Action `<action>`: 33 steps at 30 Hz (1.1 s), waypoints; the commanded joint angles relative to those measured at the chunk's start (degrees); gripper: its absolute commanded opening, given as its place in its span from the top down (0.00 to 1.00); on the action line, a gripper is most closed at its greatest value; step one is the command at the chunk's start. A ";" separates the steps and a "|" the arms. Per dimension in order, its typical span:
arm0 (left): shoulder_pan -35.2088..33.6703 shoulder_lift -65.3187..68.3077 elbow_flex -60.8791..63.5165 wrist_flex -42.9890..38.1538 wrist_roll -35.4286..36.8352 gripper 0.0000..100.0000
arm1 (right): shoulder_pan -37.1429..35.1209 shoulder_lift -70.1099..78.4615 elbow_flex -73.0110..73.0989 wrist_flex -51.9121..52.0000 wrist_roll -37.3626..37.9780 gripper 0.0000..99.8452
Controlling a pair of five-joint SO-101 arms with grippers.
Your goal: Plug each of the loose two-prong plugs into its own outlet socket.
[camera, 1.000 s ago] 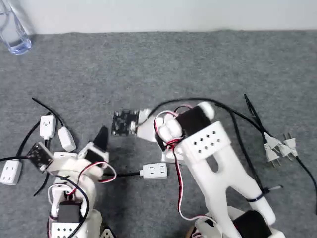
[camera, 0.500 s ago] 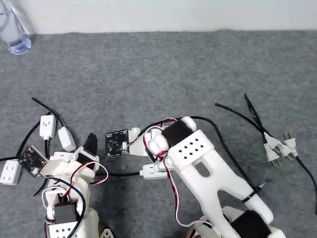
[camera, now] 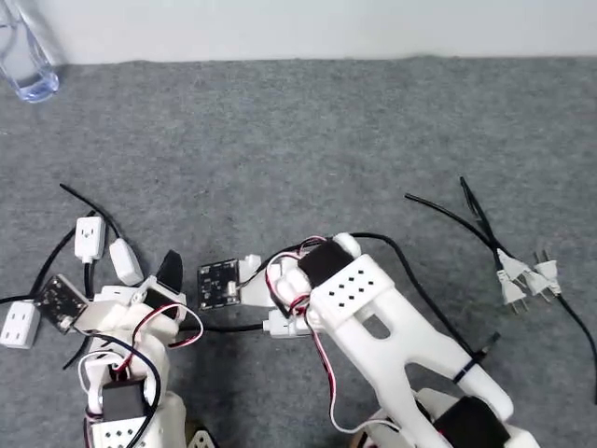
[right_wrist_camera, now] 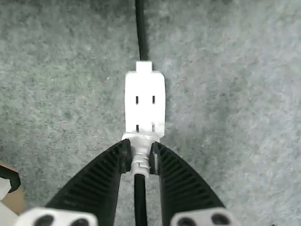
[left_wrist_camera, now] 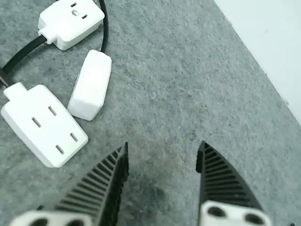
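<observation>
My right gripper (right_wrist_camera: 139, 153) is shut on a white two-prong plug (right_wrist_camera: 139, 145) with a black cord (right_wrist_camera: 140, 197). The plug's front touches the end of a white outlet block (right_wrist_camera: 145, 106); its prongs are hidden. In the high view that block (camera: 283, 326) lies half under the right arm near the table's centre. My left gripper (left_wrist_camera: 163, 148) hangs open over bare carpet, beside a double outlet (left_wrist_camera: 44, 125), a white adapter (left_wrist_camera: 90, 84) and a single outlet (left_wrist_camera: 70, 21). Three loose plugs (camera: 522, 277) lie at the far right.
More white outlets (camera: 89, 238) (camera: 19, 324) with black cords cluster at the left around the left arm (camera: 140, 317). A clear bottle (camera: 26, 61) stands at the back left corner. A black cord (camera: 438, 308) curves from the right hand back to the right arm's elbow.
The right arm has swung left and toward the near edge, bringing the held plug down to the outlet block. The left arm has shifted slightly left.
</observation>
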 commanded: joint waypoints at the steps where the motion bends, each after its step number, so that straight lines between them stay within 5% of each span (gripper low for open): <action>1: -0.26 -0.18 -0.66 0.09 -0.62 0.77 | -1.01 -0.57 -0.35 -1.54 -0.70 0.99; 33: -0.26 -0.09 -0.66 0.09 -0.70 0.77 | 1.63 7.16 -0.62 -3.47 3.52 0.99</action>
